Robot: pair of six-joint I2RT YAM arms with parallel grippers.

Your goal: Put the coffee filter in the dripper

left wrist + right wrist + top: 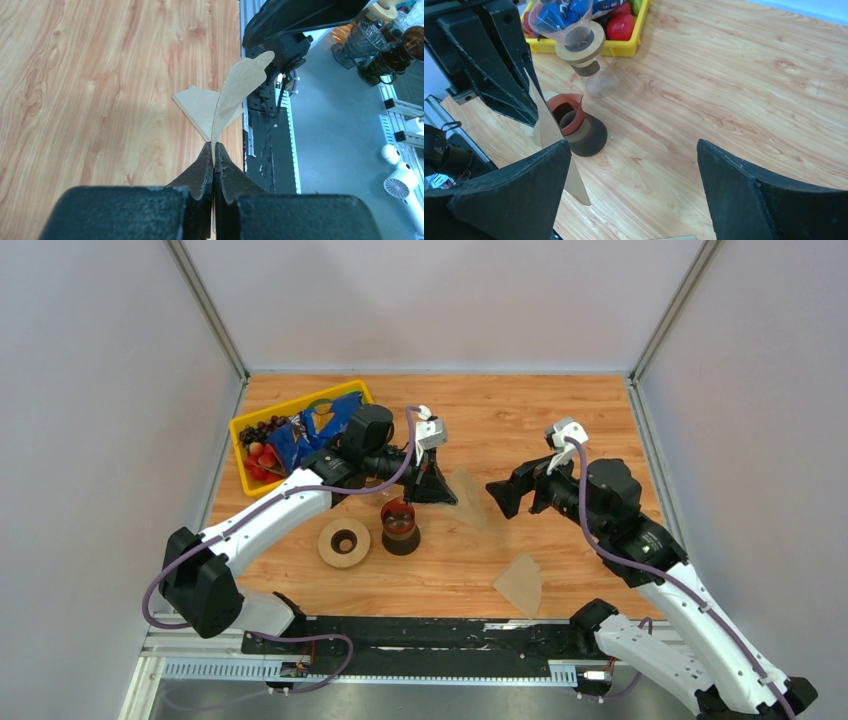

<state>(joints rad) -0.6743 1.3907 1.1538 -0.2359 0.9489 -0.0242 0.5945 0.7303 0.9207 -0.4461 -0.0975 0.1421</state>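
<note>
The left gripper [214, 148] is fully closed. Its two fingers are pressed together on the narrow end of the coffee filter [235, 92], which stands on edge and fans outward from the fingertips. In the top view this gripper [440, 488] sits just right of the dark red-brown piece [400, 528], with the filter extending from it toward the right gripper [498, 498].

The right gripper [631, 150] is spread wide, with nothing between its fingers. It faces the held filter from close range and does not touch it.

The dripper [566, 22] appears only in the right wrist view. It sits with the wide mouth up and the wooden collar below, just in front of the yellow bin [624, 49] and beyond the left gripper. In the top view its position cannot be determined.

A second paper filter [520, 583] lies flat on the table [560, 420] near the front edge, well apart from both grippers. A tan ring disc [343, 543] lies just left of the dark red-brown piece. The bin holds fruit and a blue packet.
</note>
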